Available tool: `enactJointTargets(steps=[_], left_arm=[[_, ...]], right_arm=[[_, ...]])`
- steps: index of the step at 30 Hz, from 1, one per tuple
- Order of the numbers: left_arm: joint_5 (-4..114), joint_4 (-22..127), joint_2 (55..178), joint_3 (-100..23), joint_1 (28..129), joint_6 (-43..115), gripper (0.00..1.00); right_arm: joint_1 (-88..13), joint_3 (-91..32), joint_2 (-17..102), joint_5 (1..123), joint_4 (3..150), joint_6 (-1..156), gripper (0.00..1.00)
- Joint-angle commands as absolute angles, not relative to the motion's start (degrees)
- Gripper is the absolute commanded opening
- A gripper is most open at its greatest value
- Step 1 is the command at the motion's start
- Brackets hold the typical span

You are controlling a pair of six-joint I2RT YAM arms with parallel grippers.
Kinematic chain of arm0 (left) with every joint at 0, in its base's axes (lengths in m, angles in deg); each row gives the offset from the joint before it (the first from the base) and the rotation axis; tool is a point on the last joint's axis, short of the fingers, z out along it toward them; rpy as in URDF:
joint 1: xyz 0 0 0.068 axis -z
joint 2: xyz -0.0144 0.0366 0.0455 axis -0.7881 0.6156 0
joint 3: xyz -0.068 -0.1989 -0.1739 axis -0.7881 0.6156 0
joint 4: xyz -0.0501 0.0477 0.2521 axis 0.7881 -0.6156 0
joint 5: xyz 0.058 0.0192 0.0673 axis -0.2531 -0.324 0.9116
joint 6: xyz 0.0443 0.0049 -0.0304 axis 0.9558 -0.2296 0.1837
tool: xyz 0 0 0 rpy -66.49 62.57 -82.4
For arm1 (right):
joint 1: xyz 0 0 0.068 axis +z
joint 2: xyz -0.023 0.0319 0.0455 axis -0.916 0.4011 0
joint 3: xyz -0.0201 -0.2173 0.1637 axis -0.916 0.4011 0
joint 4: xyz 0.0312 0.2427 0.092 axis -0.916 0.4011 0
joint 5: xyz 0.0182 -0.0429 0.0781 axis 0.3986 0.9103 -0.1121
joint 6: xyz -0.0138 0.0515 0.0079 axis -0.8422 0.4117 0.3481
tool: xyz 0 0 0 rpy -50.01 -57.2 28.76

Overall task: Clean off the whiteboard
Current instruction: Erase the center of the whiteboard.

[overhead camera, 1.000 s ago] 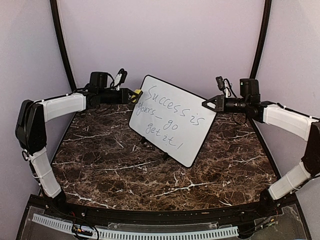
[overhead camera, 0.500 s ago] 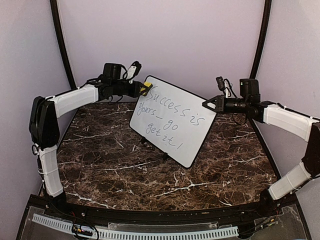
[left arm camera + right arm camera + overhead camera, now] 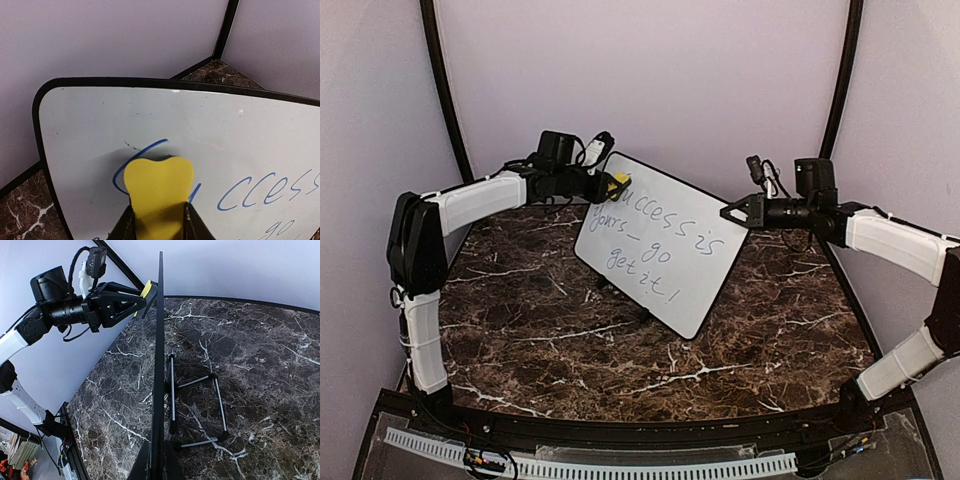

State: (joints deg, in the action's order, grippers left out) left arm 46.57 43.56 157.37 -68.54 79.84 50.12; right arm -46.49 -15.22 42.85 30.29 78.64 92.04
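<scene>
The whiteboard [image 3: 660,250] stands tilted over the marble table, with blue handwriting across it. My left gripper [image 3: 607,184] is shut on a yellow eraser [image 3: 619,182], which presses on the board's upper left corner. In the left wrist view the eraser [image 3: 158,187] covers the first blue letter on the whiteboard [image 3: 240,135], pinched between the left gripper's [image 3: 159,222] jaws. My right gripper [image 3: 732,212] is shut on the board's right edge. Its wrist view shows the whiteboard [image 3: 159,355] edge-on, clamped in the right gripper [image 3: 159,467], with the eraser [image 3: 146,289] touching the far end.
A wire stand [image 3: 196,405] of thin metal rods with black feet lies on the marble table [image 3: 540,330] behind the board. Purple walls and two curved black posts [image 3: 442,90] close the back. The table's front rail [image 3: 620,425] runs near the arm bases.
My left arm has swung right and brought the eraser onto the board's upper left corner, over the first letter. The board has shifted slightly left. The right gripper keeps its hold.
</scene>
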Motion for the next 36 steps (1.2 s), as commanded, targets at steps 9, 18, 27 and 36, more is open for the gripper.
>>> enactJointTargets(steps=[9, 18, 27, 36], left_arm=[[53.6, 46.1, 153.9, -66.0, 80.7, 52.6, 0.28], [51.7, 48.2, 151.8, -64.0, 80.7, 52.7, 0.28], [52.0, 49.8, 145.9, -58.0, 80.7, 51.1, 0.28], [54.3, 48.4, 142.2, -54.1, 80.7, 49.8, 0.28]], right_arm=[[-43.9, -17.8, 41.2, 27.3, 78.8, 90.0, 0.0], [-42.5, -19.2, 42.2, 26.6, 80.3, 89.0, 0.0], [-41.7, -19.9, 42.6, 24.0, 81.2, 87.3, 0.0], [-41.1, -19.8, 42.6, 20.0, 80.4, 87.3, 0.0]])
